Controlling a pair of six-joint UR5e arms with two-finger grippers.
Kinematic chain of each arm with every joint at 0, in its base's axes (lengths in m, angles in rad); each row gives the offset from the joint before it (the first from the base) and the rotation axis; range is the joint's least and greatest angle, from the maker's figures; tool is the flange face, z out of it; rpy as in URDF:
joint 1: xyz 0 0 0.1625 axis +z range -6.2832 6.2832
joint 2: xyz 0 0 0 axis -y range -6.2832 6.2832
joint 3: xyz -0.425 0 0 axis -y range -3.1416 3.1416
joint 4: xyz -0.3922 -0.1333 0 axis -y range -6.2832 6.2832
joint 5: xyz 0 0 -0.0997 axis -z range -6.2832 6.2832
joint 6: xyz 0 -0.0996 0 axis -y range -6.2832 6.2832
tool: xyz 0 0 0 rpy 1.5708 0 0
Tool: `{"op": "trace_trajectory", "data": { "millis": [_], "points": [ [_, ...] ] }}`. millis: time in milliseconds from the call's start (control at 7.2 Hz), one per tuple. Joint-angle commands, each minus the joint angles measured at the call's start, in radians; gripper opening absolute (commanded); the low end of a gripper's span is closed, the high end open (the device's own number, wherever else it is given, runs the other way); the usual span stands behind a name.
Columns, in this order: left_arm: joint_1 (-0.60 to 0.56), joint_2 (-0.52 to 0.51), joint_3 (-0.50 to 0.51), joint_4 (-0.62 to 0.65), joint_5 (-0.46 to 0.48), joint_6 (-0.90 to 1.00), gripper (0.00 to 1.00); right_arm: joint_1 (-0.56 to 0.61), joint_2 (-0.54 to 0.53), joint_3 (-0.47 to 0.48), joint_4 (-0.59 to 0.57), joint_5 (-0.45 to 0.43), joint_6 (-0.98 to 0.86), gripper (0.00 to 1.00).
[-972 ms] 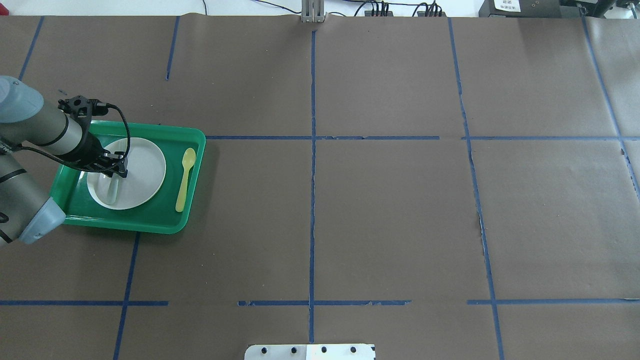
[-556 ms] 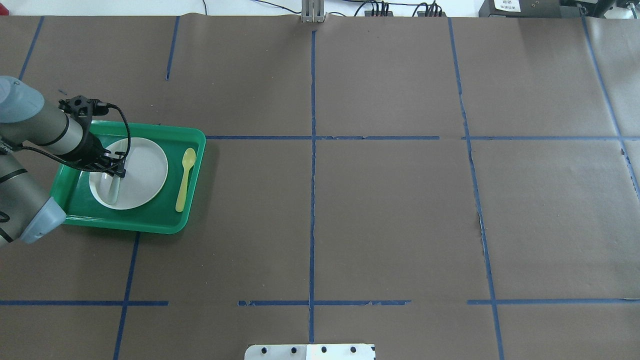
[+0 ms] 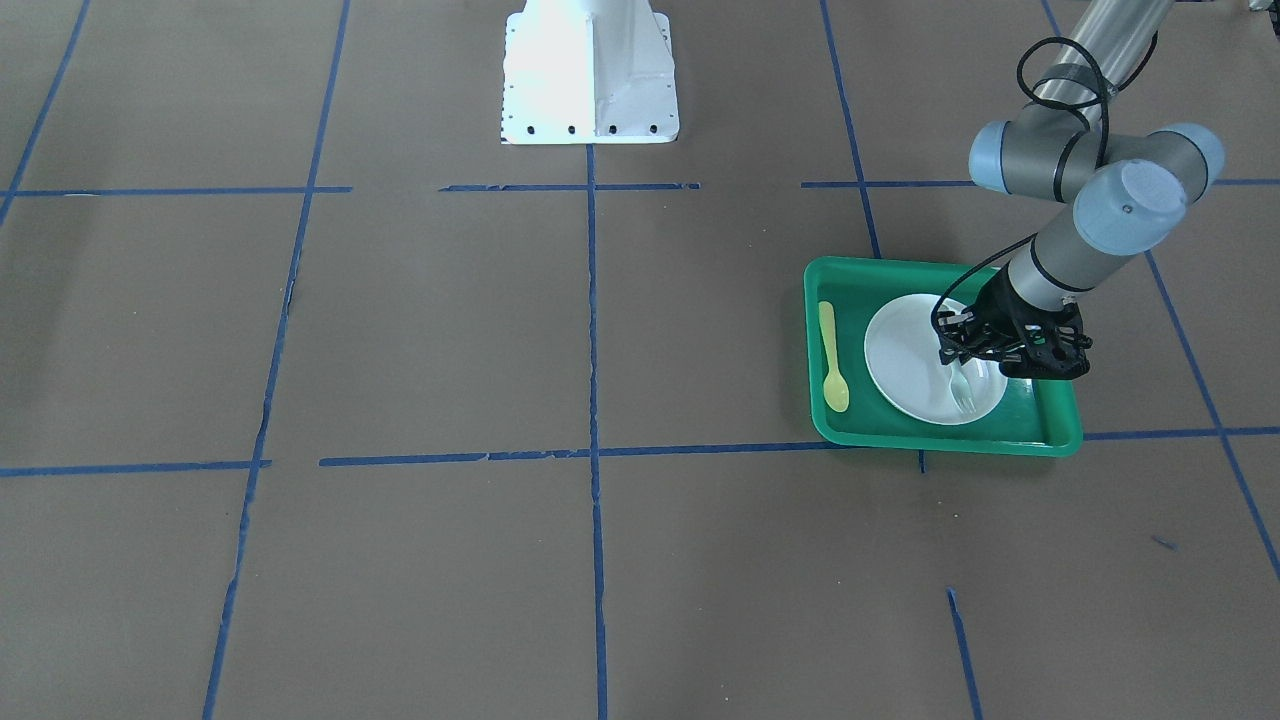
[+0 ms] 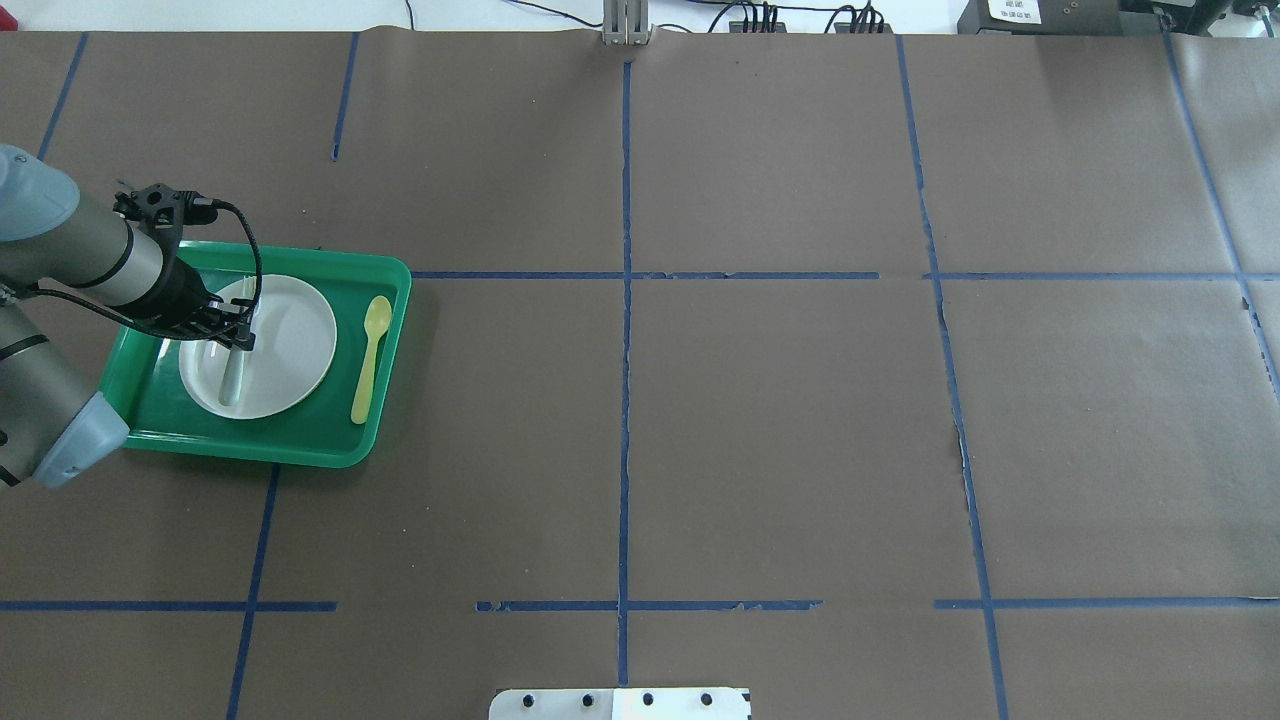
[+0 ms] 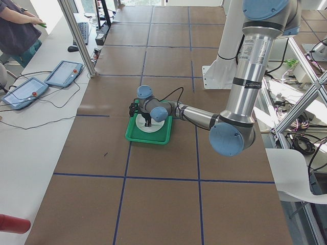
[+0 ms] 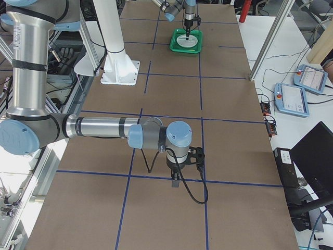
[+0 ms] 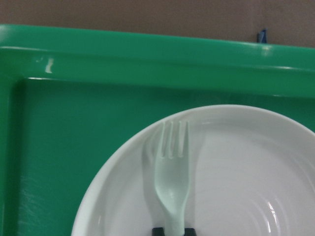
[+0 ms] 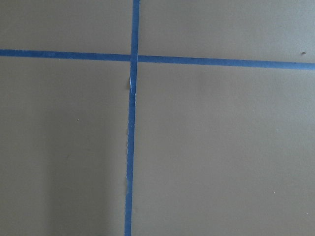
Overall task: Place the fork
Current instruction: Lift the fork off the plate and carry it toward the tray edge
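The pale plastic fork [image 7: 172,172] is held roughly level in my left gripper [image 4: 243,340], which is shut on its handle. It is over the left part of the white plate [image 4: 290,340] in the green tray [image 4: 300,455]. The tines are close above the plate near its rim. The fork also shows in the overhead view [image 4: 232,375] and the front view [image 3: 962,388]. My right gripper [image 6: 177,181] shows only in the exterior right view, well above the bare table far from the tray. I cannot tell whether it is open or shut.
A yellow spoon [image 4: 370,355] lies in the tray to the right of the plate. Brown paper with blue tape lines [image 4: 625,400] covers the table. The white robot base [image 3: 590,70] stands at the table's edge.
My left gripper has moved slightly away from the robot's side and closed on the fork. The plate looks shifted a touch to the right.
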Motion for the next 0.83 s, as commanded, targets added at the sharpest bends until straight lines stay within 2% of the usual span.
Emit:
{"op": "trace_trajectory", "data": {
  "millis": [0, 417, 694],
  "points": [
    [-0.020, 0.018, -0.029, 0.003, -0.003, 0.012, 0.00, 0.000, 0.000, 0.000, 0.000, 0.000, 0.000, 1.00],
    [-0.087, 0.107, -0.031, -0.007, 0.001, 0.158, 0.00, 0.000, 0.000, 0.000, 0.000, 0.000, 0.000, 1.00],
    [-0.086, 0.117, -0.029, -0.020, 0.000, 0.148, 0.00, 0.000, 0.000, 0.000, 0.000, 0.000, 0.000, 1.00]
  ]
}}
